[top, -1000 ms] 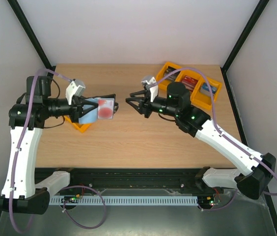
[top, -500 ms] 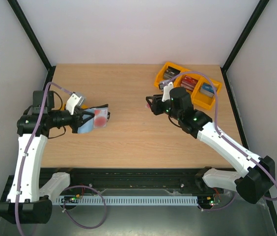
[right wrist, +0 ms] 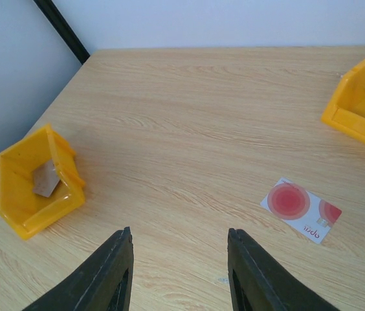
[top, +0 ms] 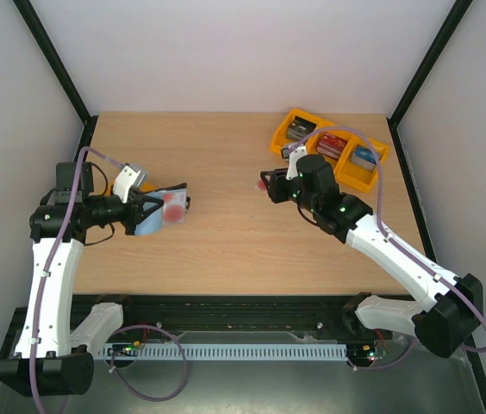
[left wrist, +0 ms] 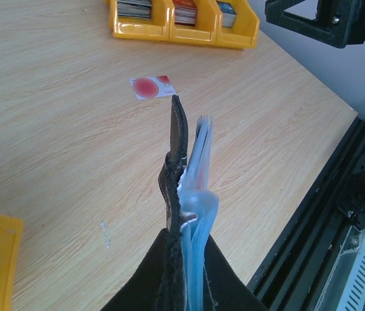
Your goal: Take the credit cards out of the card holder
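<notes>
Black card holder (left wrist: 178, 144) shows pale-blue pockets; red-circled credit card (right wrist: 301, 210) lies flat.

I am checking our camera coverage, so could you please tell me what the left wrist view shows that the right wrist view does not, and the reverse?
Only the left wrist view: the black card holder, held edge-on with its blue pockets showing, and part of the right arm. Only the right wrist view: the inside of the small yellow bin. Both: part of the open, empty right gripper, one credit card lying flat on the wooden table, and the yellow trays.
</notes>
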Action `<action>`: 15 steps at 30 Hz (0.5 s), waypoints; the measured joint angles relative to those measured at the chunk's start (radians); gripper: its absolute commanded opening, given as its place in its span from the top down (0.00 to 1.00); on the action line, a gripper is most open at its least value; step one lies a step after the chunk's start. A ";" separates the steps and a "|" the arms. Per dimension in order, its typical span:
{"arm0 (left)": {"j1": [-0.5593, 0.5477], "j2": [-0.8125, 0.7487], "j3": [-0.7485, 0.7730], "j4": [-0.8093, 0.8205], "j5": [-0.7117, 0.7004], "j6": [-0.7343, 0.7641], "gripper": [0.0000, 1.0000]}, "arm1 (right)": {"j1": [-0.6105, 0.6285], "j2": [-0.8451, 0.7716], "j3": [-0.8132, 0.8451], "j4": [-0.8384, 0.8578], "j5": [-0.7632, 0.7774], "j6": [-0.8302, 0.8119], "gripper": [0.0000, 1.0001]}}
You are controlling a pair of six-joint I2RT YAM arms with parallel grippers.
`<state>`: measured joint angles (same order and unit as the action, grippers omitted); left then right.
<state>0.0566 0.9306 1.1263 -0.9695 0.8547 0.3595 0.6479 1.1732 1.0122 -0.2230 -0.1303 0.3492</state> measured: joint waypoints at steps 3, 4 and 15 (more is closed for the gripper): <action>0.000 0.000 0.000 0.003 0.000 -0.001 0.98 | 0.000 0.000 0.000 -0.005 -0.001 0.000 0.60; 0.000 0.000 0.000 0.005 0.000 -0.001 0.98 | 0.000 0.000 0.000 -0.006 -0.002 0.000 0.60; 0.006 0.005 -0.001 0.015 0.000 -0.001 0.98 | 0.000 0.003 0.011 -0.016 -0.004 -0.001 0.60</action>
<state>0.0624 0.9360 1.1255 -0.9546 0.8551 0.3584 0.6479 1.1759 1.0237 -0.2394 -0.1345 0.3485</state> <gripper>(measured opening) 0.068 0.399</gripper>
